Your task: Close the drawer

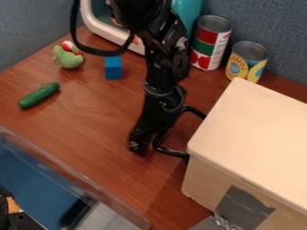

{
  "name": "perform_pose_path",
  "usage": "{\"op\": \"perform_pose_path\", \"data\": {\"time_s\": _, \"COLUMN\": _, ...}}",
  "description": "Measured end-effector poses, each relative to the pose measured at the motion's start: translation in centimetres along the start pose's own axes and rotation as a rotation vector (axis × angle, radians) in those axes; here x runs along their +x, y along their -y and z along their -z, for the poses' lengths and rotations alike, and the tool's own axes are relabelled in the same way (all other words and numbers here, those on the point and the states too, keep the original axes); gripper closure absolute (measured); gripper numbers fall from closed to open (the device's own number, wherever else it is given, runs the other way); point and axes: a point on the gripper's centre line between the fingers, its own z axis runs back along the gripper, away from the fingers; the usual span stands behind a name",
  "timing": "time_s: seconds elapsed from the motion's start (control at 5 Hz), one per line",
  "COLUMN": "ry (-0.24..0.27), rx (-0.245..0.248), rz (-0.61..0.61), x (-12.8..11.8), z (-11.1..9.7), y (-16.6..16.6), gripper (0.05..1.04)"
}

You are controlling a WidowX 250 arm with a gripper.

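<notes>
Gripper [139,146] lowered beside the black handle [172,153] of the pale drawer box [252,134].
A clear-walled bin [76,174] crosses the lower left; above it lie a green cucumber [39,95], a light-green toy [69,59] and, upper left of centre, a blue block [113,68]. The gripper points down near the middle; whether it is apart, together or clamped on the handle, I cannot tell. The handle loops from the box's left side. A red-and-green can [210,42] and a yellow-labelled can [246,62] stand upper right, behind the box, which occupies the right and lower right.
</notes>
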Motion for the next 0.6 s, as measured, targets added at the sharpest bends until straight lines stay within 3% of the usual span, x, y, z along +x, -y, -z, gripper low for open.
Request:
{"op": "perform_pose_path", "data": {"time_s": 0.2, "ry": -0.052, "rx": -0.051, "rz": -0.245, "x": -4.2, "z": -2.2, "y": 0.2, "gripper": 0.085}}
{"op": "perform_pose_path", "data": {"time_s": 0.4, "ry": -0.012, "rx": -0.085, "rz": -0.477, "x": -7.6, "z": -6.9, "y": 0.8, "gripper": 0.085}}
{"op": "perform_pose_path", "data": {"time_s": 0.6, "ry": 0.037, "rx": -0.070, "rz": -0.639, "x": -11.0, "z": -10.2, "y": 1.9, "gripper": 0.085}}
